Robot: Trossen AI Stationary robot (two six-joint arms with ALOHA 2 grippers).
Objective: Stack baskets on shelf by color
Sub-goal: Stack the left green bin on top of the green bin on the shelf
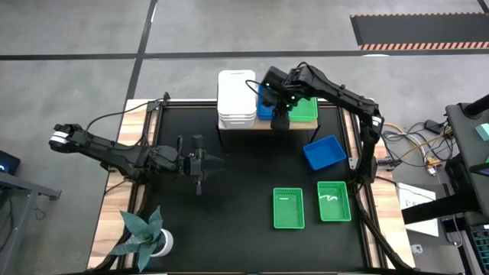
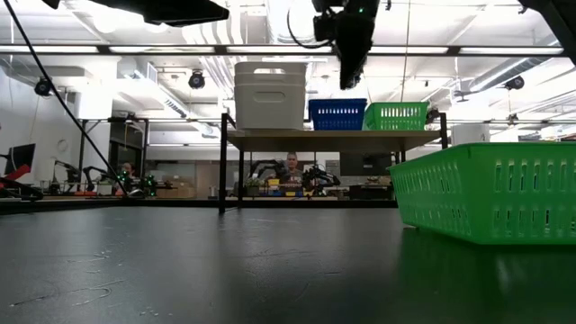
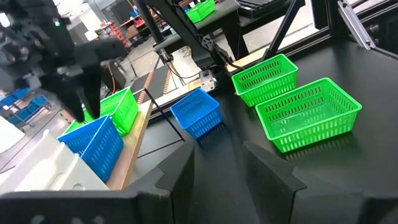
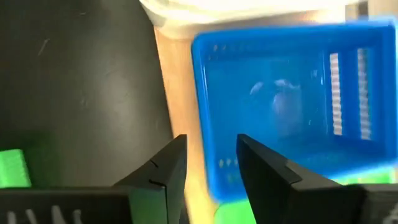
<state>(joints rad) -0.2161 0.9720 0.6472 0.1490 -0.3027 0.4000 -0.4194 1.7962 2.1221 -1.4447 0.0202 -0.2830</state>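
From above, the shelf [image 1: 263, 124] stands at the far edge of the black table [image 1: 229, 198]. On it sit a stack of white baskets [image 1: 236, 98], a blue basket [image 1: 265, 103] in the middle and a green basket [image 1: 306, 111]. The right gripper [image 1: 280, 116] hangs over the blue basket. The left gripper [image 1: 198, 163] waits over the table, well apart from the shelf. Another blue basket [image 1: 324, 152] and two green baskets [image 1: 289, 208] [image 1: 334, 201] lie on the table near the right arm. A potted plant [image 1: 145, 233] stands in the near left corner.

From table height, the right gripper [image 2: 349, 76] hangs just above the blue basket [image 2: 337, 114], not touching it.

In the left wrist view, the left fingers [image 3: 177, 177] stand apart and hold nothing.

In the right wrist view, the right fingers [image 4: 163, 168] stand apart over the blue basket [image 4: 286, 106], and nothing is between them.
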